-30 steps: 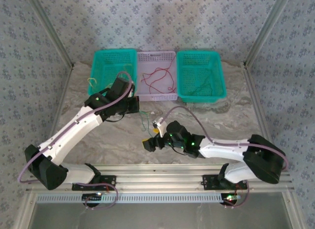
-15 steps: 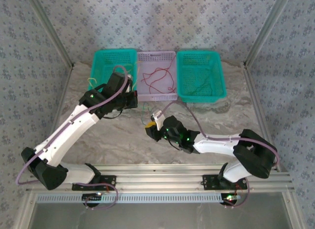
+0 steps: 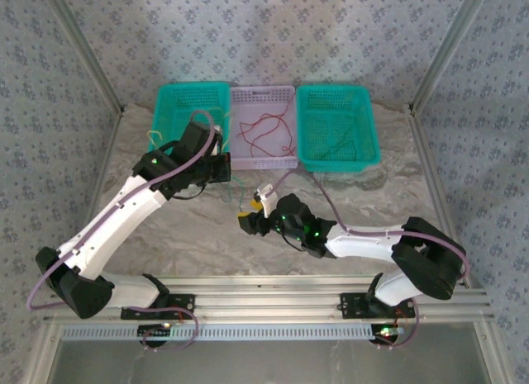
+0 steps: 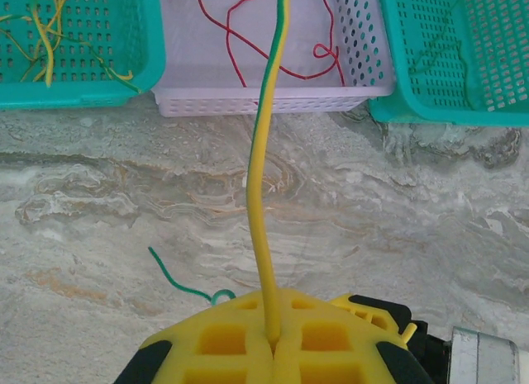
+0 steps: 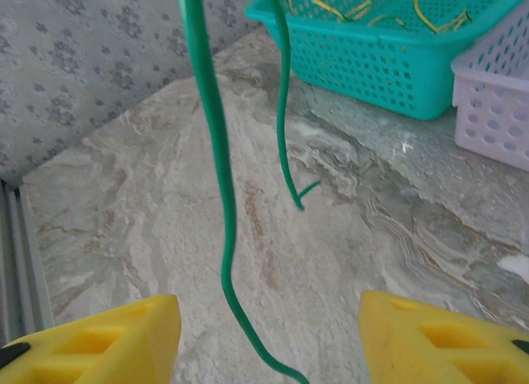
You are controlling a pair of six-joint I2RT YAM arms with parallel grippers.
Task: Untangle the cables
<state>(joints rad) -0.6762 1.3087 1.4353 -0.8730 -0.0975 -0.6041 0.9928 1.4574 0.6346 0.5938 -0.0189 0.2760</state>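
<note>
- Two shifts in the last second: the left gripper (image 4: 273, 341), drawn slightly back toward the baskets (image 4: 83, 93), is pinching the yellow-green cable (image 4: 258, 194).
- The right gripper (image 5: 269, 334) has moved toward the baskets, closer to it. Its fingers are spread around a hanging green cable (image 5: 216, 153) without gripping, so the untangling looks unfinished.

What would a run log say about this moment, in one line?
left fingers: shut on yellow-green cable | right fingers: open, green cable hanging between them | untangling: not yet done
</note>
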